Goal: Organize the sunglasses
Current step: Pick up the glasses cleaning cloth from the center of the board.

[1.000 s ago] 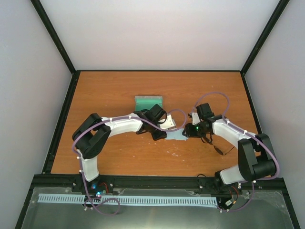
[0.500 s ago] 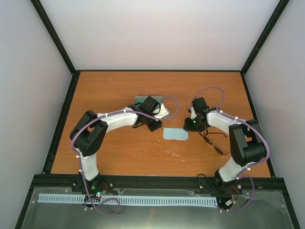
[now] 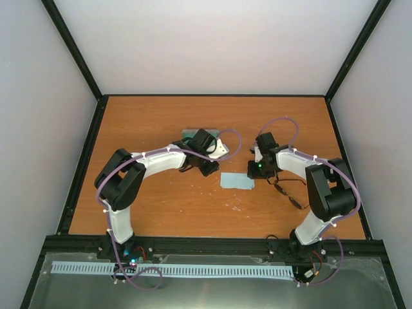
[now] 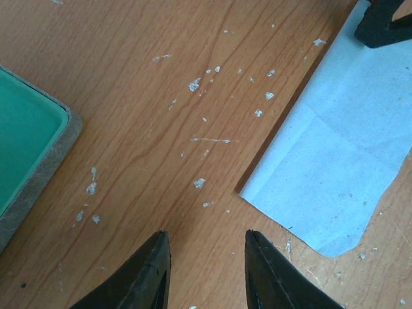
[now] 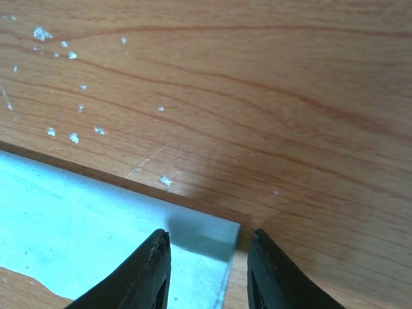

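The sunglasses lie on the table right of the pale blue cloth, under my right forearm; thin and dark, they show only in the top view. The grey case with green lining sits behind my left wrist; its corner shows in the left wrist view. My left gripper is open and empty over bare wood between the case and the cloth. My right gripper is open and empty, low over the cloth's right corner.
The wood table carries white scuffs. Black frame rails and white walls bound it on three sides. One black finger of my right gripper shows at the top right of the left wrist view.
My left gripper has pulled back from the cloth toward the case, leaving the cloth flat and uncovered. My right arm has folded in, and its gripper has lowered over the cloth's right corner.
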Available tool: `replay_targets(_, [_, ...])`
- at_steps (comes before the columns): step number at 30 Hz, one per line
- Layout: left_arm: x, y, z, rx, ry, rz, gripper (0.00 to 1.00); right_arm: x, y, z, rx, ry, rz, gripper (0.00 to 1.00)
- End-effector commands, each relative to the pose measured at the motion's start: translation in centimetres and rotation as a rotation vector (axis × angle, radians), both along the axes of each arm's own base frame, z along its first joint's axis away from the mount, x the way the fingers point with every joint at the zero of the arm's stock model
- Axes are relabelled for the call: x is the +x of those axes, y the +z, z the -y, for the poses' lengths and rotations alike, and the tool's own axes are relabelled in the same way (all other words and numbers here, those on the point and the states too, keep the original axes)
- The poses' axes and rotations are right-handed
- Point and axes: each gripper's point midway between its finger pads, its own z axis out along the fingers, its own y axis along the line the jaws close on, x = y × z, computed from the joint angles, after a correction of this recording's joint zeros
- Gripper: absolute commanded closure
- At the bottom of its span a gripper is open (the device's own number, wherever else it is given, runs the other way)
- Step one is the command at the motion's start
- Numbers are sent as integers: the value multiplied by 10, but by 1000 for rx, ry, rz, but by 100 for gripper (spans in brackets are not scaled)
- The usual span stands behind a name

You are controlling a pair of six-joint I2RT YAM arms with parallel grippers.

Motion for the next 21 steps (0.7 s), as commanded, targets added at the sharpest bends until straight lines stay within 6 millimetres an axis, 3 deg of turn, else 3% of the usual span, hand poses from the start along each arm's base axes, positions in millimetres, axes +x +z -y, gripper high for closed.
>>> replay_targets(1, [13,10,9,-25,13,39,66,-16,-18,-4,-42,35,-62,69])
replay_targets(8, [9,6,12,-31,-6,17,65,-22,-25,2,-77,22,-79,97])
replay_targets(13, [1,-7,18,-27,-50,-45,57,-19,-22,5,-89,3,-61,97])
replay_targets(21, [-10,-23,21,-29,-96,-106,58,-13,-16,3,-83,3,-43,97])
